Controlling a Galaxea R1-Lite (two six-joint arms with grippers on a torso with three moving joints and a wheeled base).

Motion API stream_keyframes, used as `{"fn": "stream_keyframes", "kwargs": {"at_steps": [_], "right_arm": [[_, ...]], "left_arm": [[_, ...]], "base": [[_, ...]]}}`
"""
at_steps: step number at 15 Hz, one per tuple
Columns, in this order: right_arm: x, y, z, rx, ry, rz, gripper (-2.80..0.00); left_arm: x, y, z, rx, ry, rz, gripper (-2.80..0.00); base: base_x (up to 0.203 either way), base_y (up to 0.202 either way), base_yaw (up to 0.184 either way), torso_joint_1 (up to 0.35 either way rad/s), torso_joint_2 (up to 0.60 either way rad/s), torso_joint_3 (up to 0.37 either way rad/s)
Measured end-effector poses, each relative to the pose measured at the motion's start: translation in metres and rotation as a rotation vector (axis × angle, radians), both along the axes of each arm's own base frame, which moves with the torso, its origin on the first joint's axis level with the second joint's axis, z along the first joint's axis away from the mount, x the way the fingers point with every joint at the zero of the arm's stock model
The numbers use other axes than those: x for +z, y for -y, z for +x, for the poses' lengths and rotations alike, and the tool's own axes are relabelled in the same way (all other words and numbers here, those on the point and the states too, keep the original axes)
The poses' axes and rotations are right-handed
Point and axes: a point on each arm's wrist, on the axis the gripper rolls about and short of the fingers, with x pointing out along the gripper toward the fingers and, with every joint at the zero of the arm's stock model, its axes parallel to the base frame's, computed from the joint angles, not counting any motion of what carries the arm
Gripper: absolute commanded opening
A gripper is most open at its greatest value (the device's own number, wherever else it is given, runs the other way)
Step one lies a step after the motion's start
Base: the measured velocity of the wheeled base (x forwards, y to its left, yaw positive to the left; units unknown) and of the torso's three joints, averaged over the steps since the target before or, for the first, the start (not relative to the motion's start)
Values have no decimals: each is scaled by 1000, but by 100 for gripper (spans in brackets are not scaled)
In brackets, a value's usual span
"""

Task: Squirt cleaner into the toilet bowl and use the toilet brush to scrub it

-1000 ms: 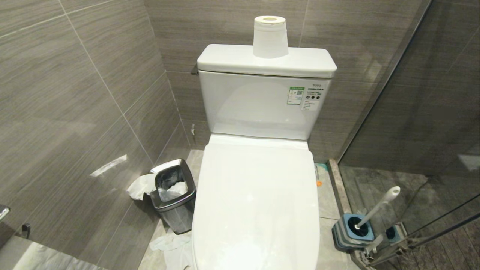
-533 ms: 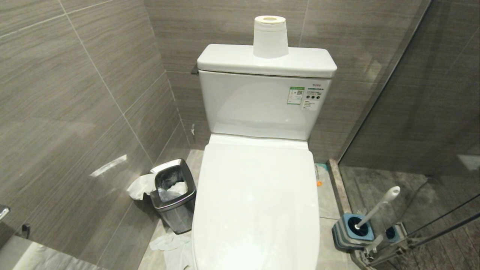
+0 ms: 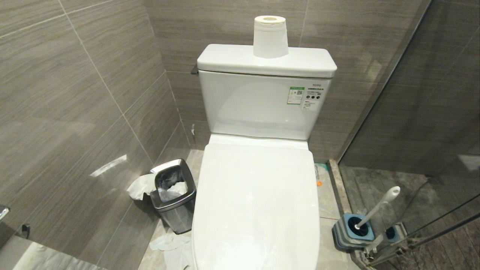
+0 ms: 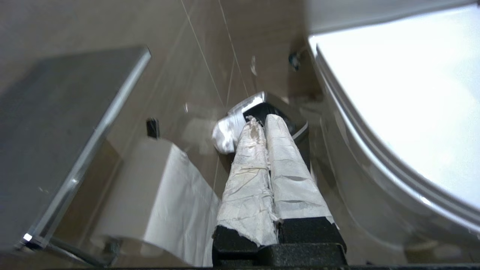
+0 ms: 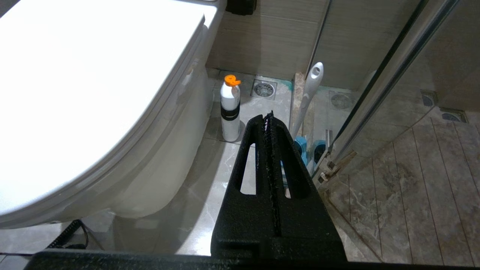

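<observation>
My left gripper (image 4: 264,122) is pressed shut with nothing between its fingers, both of them wrapped in white cloth, and it hangs low beside the toilet's left flank, pointing toward the steel waste bin (image 4: 270,107). A paper roll (image 4: 165,195) on its wall holder sits just to the outer side of it. My right gripper (image 5: 269,117) is likewise closed and empty, low on the toilet's other side, aimed forward, nearly level.

Beyond my right fingertips stands the cleaner bottle (image 5: 230,108), white with an orange cap, upright on the tiles close against the toilet's base. Near it, the toilet brush (image 3: 377,207) leans in its blue-and-grey holder (image 3: 352,230) by the glass shower door (image 5: 378,86).

The toilet bowl (image 3: 257,202) itself is covered: its lid is down, so nothing can be squirted or scrubbed yet.

The risks, as I judge them: the bottle is tall and narrow, so a glancing approach could topple it. The lid is smooth and may slip off cloth-wrapped fingers. The brush handle leans close to the glass, so a careless swing could strike the door or drag the holder along.
</observation>
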Motion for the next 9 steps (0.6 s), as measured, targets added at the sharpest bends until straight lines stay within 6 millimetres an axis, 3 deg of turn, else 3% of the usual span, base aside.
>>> {"fn": "stream_keyframes", "kwargs": {"at_steps": [9], "right_arm": [[0,0,0,0,0,0,-280]], "left_arm": [[-14,1,1,-31,-137,-7,-280]], "base": [[0,0,0,0,0,0]]}}
